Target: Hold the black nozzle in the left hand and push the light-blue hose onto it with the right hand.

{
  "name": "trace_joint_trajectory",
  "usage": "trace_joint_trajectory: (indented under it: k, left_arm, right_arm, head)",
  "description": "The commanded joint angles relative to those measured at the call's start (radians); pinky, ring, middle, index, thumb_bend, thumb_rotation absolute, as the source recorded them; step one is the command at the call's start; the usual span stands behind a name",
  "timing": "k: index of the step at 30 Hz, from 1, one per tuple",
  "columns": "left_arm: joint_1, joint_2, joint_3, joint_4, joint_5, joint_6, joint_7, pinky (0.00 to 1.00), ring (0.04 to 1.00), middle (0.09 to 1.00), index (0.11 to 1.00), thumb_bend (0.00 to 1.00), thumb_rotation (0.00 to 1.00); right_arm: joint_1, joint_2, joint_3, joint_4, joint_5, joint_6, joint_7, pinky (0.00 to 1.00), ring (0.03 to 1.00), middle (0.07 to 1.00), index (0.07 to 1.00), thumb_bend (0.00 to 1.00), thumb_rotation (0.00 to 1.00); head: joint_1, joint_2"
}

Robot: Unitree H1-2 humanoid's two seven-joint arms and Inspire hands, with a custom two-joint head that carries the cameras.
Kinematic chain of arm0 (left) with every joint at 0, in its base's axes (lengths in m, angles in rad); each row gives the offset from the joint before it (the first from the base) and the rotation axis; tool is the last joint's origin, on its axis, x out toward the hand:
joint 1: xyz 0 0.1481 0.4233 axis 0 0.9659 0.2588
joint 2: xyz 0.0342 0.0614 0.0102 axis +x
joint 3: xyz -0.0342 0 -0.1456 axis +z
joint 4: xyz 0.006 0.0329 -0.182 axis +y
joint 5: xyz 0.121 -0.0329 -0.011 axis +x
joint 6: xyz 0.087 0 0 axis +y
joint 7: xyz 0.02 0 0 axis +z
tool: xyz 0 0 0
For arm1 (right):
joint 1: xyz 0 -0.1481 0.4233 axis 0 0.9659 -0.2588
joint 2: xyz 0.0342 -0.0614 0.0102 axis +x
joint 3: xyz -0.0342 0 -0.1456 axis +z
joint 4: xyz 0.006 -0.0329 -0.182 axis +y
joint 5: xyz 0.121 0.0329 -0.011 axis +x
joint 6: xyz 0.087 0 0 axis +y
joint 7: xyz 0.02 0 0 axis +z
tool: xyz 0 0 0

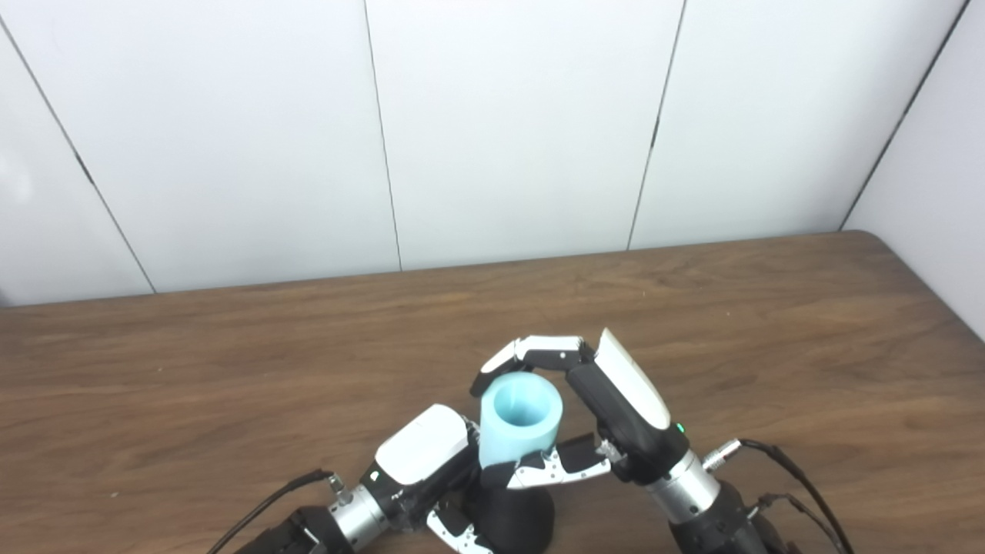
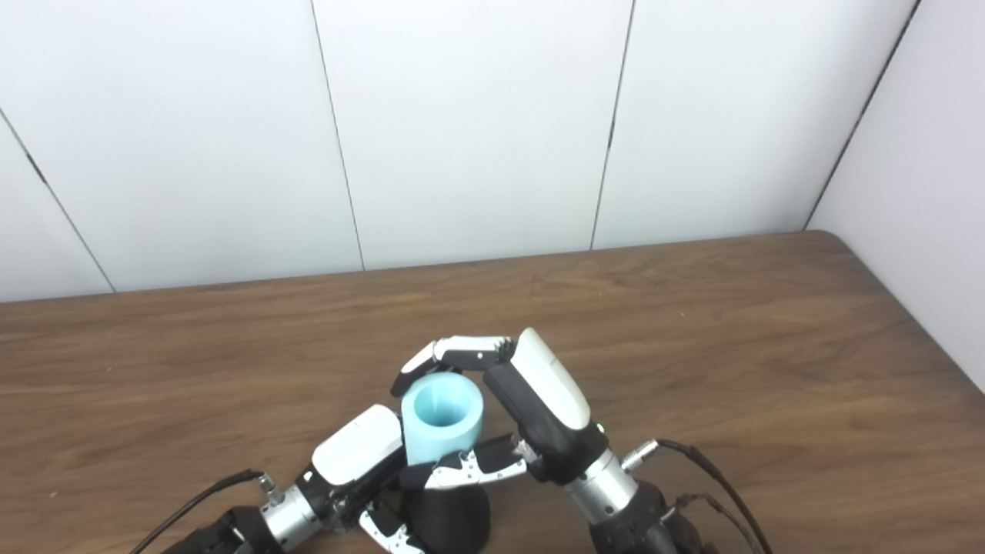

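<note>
Left eye view: the left hand [image 1: 423, 462] is gripping the black nozzle [image 1: 512, 519] nearest; the right hand [image 1: 608, 408] is wrapping the upright light-blue hose [image 1: 519, 423] atop it, above the brown wooden table [image 1: 231, 369], white panelled wall [image 1: 500, 131] beyond.

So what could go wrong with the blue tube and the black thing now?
The light-blue hose leans a little on the black nozzle, so it might jam or go on crooked. The right hand grips it around its body, but it could still slip. The left hand holds the nozzle low down; a hard push might tip it.
</note>
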Motion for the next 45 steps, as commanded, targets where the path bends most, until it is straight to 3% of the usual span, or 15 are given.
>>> trace_joint_trajectory:
  k: [1, 3, 7, 8, 10, 13, 18, 23, 27, 30, 32, 35, 38, 41, 45]
  left_arm:
    - [0.144, 0.037, -0.124, 0.138, 0.082, 0.050, -0.241, 0.21, 0.250, 0.411, 0.503, 0.52, 0.00]
    - [0.144, 0.037, -0.125, 0.137, 0.085, 0.054, -0.243, 0.21, 0.254, 0.396, 0.508, 0.51, 0.00]
    - [0.144, 0.037, -0.125, 0.141, 0.081, 0.051, -0.242, 0.21, 0.247, 0.391, 0.509, 0.51, 0.00]
    - [0.144, 0.037, -0.124, 0.141, 0.078, 0.049, -0.241, 0.21, 0.246, 0.431, 0.496, 0.52, 0.00]
    - [0.143, 0.037, -0.124, 0.142, 0.076, 0.047, -0.243, 0.20, 0.242, 0.461, 0.485, 0.52, 0.00]
    - [0.142, 0.036, -0.123, 0.142, 0.078, 0.052, -0.244, 0.21, 0.249, 0.396, 0.505, 0.51, 0.00]
    - [0.141, 0.035, -0.124, 0.145, 0.084, 0.054, -0.240, 0.22, 0.256, 0.393, 0.509, 0.51, 0.00]
    - [0.139, 0.036, -0.123, 0.142, 0.077, 0.060, -0.253, 0.22, 0.267, 0.454, 0.491, 0.52, 0.00]
    - [0.136, 0.036, -0.122, 0.149, 0.074, 0.045, -0.243, 0.21, 0.249, 0.463, 0.486, 0.52, 0.00]
    - [0.136, 0.035, -0.119, 0.151, 0.069, 0.050, -0.246, 0.22, 0.263, 0.472, 0.484, 0.52, 0.00]
    - [0.133, 0.034, -0.119, 0.159, 0.072, 0.047, -0.240, 0.23, 0.271, 0.473, 0.485, 0.52, 0.00]
    - [0.128, 0.036, -0.116, 0.169, 0.074, 0.031, -0.228, 0.23, 0.271, 0.473, 0.485, 0.52, 0.00]
    - [0.119, 0.039, -0.114, 0.185, 0.076, 0.013, -0.216, 0.23, 0.276, 0.474, 0.485, 0.52, 0.00]
    - [0.108, 0.037, -0.105, 0.206, 0.070, -0.013, -0.198, 0.21, 0.254, 0.473, 0.485, 0.52, 0.00]
    - [0.089, 0.035, -0.098, 0.217, 0.082, -0.019, -0.181, 0.18, 0.227, 0.472, 0.485, 0.52, 0.00]
  right_arm:
    - [-0.030, -0.013, 0.007, -0.093, 0.069, 0.054, 0.046, 0.68, 0.827, 0.843, 0.822, 1.00, 0.27]
    - [-0.038, -0.022, 0.012, -0.098, 0.100, 0.081, 0.074, 0.82, 0.958, 0.965, 0.945, 1.00, 0.29]
    - [-0.046, -0.028, 0.012, -0.095, 0.120, 0.094, 0.092, 0.93, 0.997, 0.998, 0.996, 1.00, 0.30]
    - [-0.045, -0.027, 0.011, -0.095, 0.120, 0.094, 0.092, 0.94, 0.999, 0.999, 0.998, 1.00, 0.31]
    - [-0.044, -0.027, 0.010, -0.096, 0.121, 0.096, 0.094, 0.95, 1.000, 1.000, 1.000, 1.00, 0.32]
    - [-0.043, -0.026, 0.008, -0.099, 0.116, 0.100, 0.097, 0.94, 1.000, 1.000, 1.000, 1.00, 0.32]
    - [-0.040, -0.018, 0.001, -0.102, 0.090, 0.080, 0.078, 0.96, 1.000, 1.000, 1.000, 1.00, 0.37]
    - [-0.041, 0.003, -0.029, -0.117, 0.118, 0.047, 0.036, 0.97, 1.000, 1.000, 1.000, 1.00, 0.53]
    - [-0.049, 0.018, -0.072, -0.118, 0.146, -0.014, -0.015, 0.90, 0.982, 0.993, 0.970, 1.00, 0.65]
    - [-0.057, 0.020, -0.107, -0.132, 0.115, -0.028, -0.042, 0.88, 0.938, 0.953, 0.934, 1.00, 0.83]
    - [-0.060, -0.009, -0.134, -0.169, 0.081, -0.009, -0.036, 0.85, 0.911, 0.933, 0.924, 0.98, 0.88]
    - [-0.054, -0.053, -0.152, -0.234, 0.044, 0.046, 0.012, 0.85, 0.897, 0.922, 0.924, 0.97, 0.90]
    - [-0.042, -0.112, -0.147, -0.316, -0.070, 0.085, 0.096, 0.92, 0.939, 0.958, 0.952, 0.96, 0.97]
    - [-0.022, -0.138, -0.130, -0.369, -0.153, 0.098, 0.152, 0.99, 0.990, 0.994, 0.974, 0.95, 0.97]
    - [0.002, -0.153, -0.132, -0.393, -0.202, 0.088, 0.172, 1.00, 1.000, 1.000, 0.981, 0.95, 0.94]
  head:
    - [0.000, 0.001]
    - [0.000, 0.001]
    - [0.000, 0.001]
    - [0.000, 0.001]
    - [0.000, 0.001]
    - [-0.002, -0.001]
    - [-0.002, -0.001]
    - [-0.007, 0.000]
    - [-0.011, 0.007]
    - [-0.011, 0.007]
    - [-0.017, 0.016]
    - [-0.017, 0.029]
    - [-0.017, 0.042]
    - [-0.018, 0.055]
    - [-0.016, 0.078]
